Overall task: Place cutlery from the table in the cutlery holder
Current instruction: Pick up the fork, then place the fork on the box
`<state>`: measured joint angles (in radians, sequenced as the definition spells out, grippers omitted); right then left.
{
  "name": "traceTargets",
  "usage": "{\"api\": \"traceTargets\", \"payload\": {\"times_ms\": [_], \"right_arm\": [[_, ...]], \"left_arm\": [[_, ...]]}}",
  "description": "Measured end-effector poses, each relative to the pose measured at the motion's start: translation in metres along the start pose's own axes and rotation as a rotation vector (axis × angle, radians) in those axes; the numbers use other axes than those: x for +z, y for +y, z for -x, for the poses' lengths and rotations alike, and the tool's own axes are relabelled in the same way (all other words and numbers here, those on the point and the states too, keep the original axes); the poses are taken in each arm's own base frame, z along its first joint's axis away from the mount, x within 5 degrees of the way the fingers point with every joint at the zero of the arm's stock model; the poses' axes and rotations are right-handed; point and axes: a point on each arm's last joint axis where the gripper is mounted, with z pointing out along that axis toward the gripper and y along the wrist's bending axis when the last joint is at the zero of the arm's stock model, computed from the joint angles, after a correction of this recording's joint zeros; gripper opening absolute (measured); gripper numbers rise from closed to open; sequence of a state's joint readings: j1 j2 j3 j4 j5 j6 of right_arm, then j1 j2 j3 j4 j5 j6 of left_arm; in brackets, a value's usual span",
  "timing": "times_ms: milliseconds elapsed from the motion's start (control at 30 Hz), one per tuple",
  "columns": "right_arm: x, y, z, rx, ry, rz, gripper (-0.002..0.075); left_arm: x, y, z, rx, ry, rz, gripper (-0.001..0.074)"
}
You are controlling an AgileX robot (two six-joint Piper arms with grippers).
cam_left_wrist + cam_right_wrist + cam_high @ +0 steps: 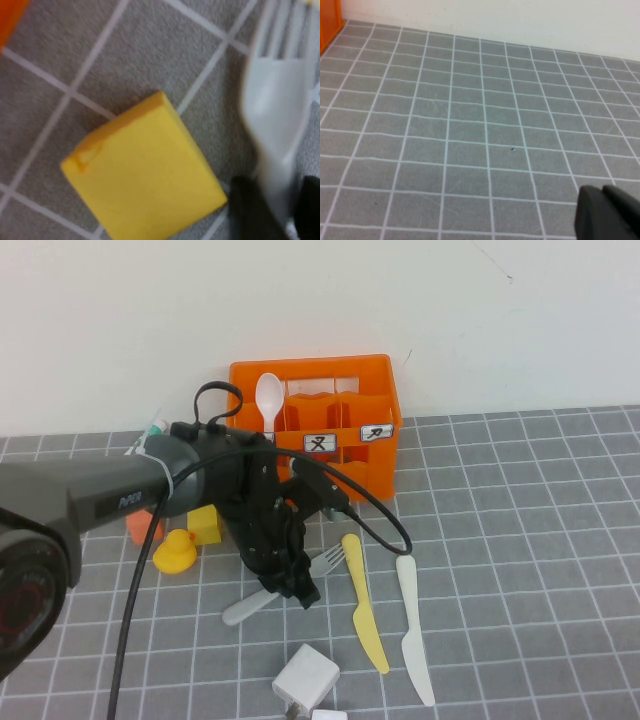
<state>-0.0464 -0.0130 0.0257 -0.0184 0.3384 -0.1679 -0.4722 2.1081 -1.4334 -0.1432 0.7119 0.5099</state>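
Observation:
The orange cutlery holder (300, 367) stands at the back of the grey gridded table (520, 540), with the pale spoon (268, 395) upright in its left compartment. The grey-green fork (332, 560) lies on the table in front of it. My left gripper (300, 592) is down over the fork's handle, closing, with a finger on each side of it; the left wrist view shows the fork (275, 100) between those fingers (247, 210). The pale yellow knife (365, 610) and the white knife (415, 635) lie to the right. My right gripper (602, 194) is shut and empty over bare table.
A yellow block (205, 525) (145, 170), a yellow duck (175, 552) and a small orange cube (140, 528) sit just left of the left gripper. A white plug adapter (307, 678) lies at the front. A glue stick (150, 430) peeks out behind the left arm.

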Motion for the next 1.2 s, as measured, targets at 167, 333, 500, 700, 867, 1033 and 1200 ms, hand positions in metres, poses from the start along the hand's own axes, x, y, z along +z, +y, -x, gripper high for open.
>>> {"api": "traceTargets", "payload": {"times_ms": [167,333,500,700,867,1033,1200], "right_arm": [[0.000,0.000,0.000,0.000,0.000,0.000,-0.0003],[0.000,0.000,0.000,0.000,0.000,0.000,-0.0003],[0.000,0.000,0.000,0.000,0.000,0.000,-0.0003],[0.000,0.000,0.000,0.000,0.000,0.000,-0.0003],[0.000,0.000,0.000,0.000,0.000,0.000,-0.0003],[0.000,0.000,0.000,0.000,0.000,0.000,-0.0003],[0.000,0.000,0.000,0.000,0.000,0.000,-0.0003]], "left_arm": [[0.002,0.000,0.001,-0.025,0.015,-0.009,0.0115],[0.003,0.000,0.001,-0.047,0.025,-0.014,0.0115],[0.002,-0.004,-0.001,-0.084,0.050,-0.068,0.0115],[-0.002,-0.014,-0.005,-0.140,0.092,-0.168,0.0115],[-0.025,-0.021,-0.008,-0.145,0.109,-0.214,0.0115],[-0.071,-0.028,-0.009,-0.130,0.002,-0.193,0.0115],[-0.117,-0.031,-0.012,-0.124,-0.217,-0.082,0.0115]]}}
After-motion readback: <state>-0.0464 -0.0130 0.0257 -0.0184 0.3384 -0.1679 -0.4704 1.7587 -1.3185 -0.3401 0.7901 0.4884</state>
